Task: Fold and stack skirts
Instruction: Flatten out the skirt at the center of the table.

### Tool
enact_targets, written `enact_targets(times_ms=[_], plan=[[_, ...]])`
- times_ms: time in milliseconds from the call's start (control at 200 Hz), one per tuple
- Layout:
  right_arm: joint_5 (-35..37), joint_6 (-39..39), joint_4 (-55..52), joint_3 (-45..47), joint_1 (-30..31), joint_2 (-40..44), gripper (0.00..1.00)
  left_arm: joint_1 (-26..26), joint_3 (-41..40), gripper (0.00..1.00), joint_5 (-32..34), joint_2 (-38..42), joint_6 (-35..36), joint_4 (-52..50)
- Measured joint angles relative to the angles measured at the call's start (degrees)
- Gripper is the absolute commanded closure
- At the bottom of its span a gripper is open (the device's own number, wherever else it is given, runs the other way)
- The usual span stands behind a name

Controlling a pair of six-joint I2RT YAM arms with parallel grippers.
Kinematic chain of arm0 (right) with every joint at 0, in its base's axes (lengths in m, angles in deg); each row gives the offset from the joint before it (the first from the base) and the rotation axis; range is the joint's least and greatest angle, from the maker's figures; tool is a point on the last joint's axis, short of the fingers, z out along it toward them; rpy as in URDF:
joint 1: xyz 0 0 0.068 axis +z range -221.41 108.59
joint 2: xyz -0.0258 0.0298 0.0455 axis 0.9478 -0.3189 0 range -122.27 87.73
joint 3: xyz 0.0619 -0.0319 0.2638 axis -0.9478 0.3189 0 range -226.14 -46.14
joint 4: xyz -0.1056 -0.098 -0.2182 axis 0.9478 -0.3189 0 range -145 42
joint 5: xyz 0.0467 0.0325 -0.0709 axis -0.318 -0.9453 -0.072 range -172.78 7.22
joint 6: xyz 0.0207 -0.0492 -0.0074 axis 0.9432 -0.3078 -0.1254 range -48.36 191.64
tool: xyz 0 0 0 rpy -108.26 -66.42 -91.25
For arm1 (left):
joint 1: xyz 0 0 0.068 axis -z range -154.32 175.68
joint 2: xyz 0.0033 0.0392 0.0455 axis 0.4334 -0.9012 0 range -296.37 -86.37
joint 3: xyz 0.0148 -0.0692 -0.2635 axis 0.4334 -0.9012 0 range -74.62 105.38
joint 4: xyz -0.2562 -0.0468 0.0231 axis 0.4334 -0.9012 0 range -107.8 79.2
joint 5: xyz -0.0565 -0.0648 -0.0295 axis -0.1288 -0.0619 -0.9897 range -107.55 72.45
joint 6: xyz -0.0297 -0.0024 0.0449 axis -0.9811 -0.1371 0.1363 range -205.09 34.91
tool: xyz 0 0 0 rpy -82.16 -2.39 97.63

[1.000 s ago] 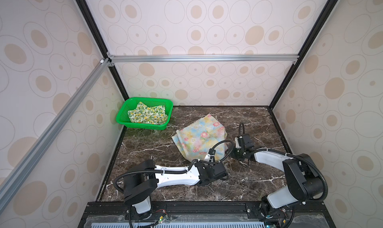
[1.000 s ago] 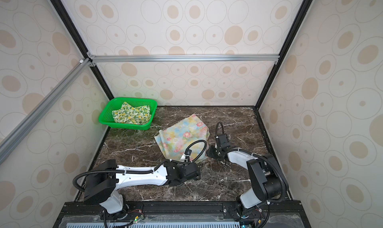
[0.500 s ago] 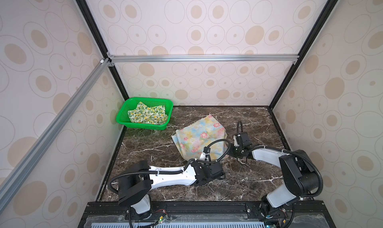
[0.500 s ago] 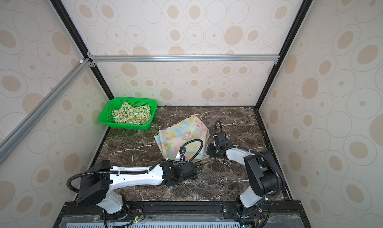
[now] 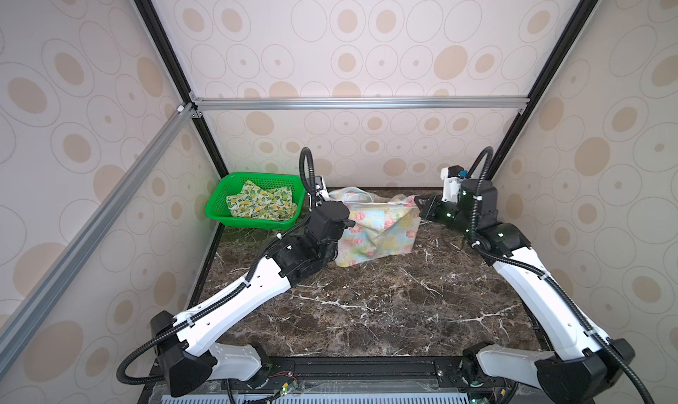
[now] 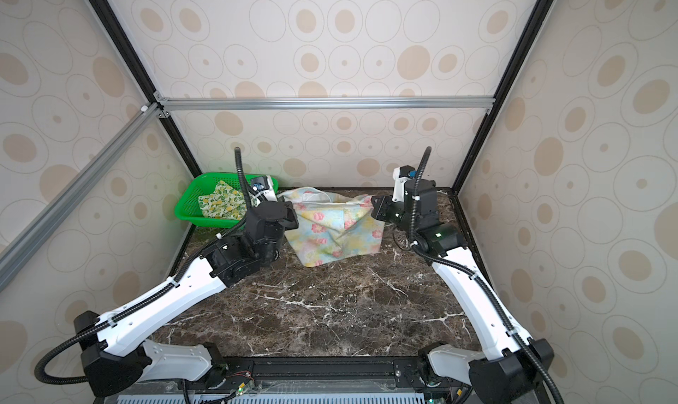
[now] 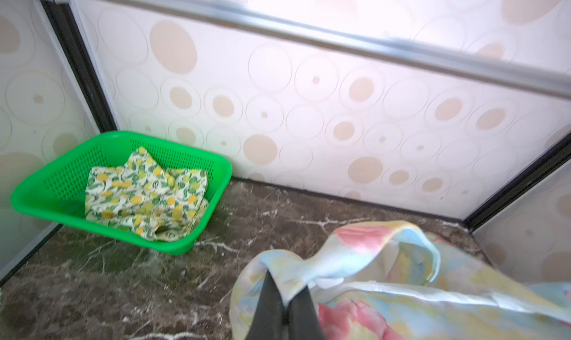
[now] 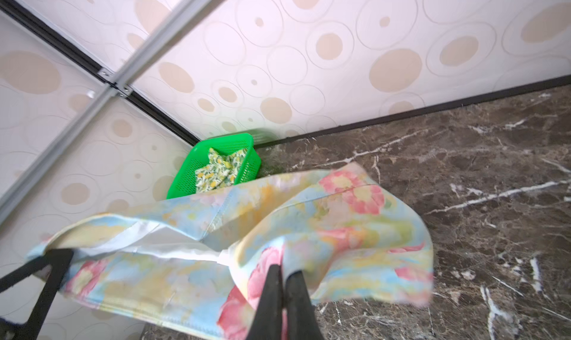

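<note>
**Item 1.** The floral skirt (image 5: pixel 378 229) hangs just below the middle of the frame in both top views. Its upper edge is stretched between the two arms. Its lower hem is at or just over the counter (image 5: pixel 367 310), and contact cannot be confirmed.

The left pincer (image 7: pixel 285 296) is closed tight on a bunched corner of that upper edge. The right pincer (image 8: pixel 282 279) is clamped on the opposite corner.

Judgement: the two-point hold spreads the cloth so that it can be laid flat for folding.

**Item 2.** The lemon skirt (image 5: pixel 262 204) lies loosely gathered inside the green basket (image 5: pixel 253 223). The basket sits left of the frame's centre, in the counter's far corner, apart from the floral skirt.

Judgement: it is parked there awaiting its turn.

**Count.** Two skirts, one basket and two pincers, both engaged on the same garment. No stack is formed yet.
</note>
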Motion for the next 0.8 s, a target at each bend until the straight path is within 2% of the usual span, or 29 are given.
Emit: enact_targets(times_ms=[195,370,470,620,800], plan=[[0.2,-0.7,-3.4,0.0,0.1,2.5,1.00,-1.1,0.3,1.00,-0.4,0.6,4.6,0.8],[-1.4,-1.9,-4.0,-1.7,-1.4,-2.3,1.00,-4.6,0.3,1.00,-4.0,-1.7,6.7,1.7],[-2.7,-2.6,-3.7,-4.8,-3.4,-8.0,1.00,-7.5,2.1,1.00,-6.3,-6.1,7.9,2.6],[-4.0,-4.1,-2.7,-11.0,-7.0,-17.1,1.00,-12.0,9.7,1.00,-10.1,-16.5,9.9,4.4],[-4.2,-7.0,-2.9,-21.0,-9.0,-22.9,1.00,-15.1,19.0,1.00,-13.5,-24.8,12.2,7.5]])
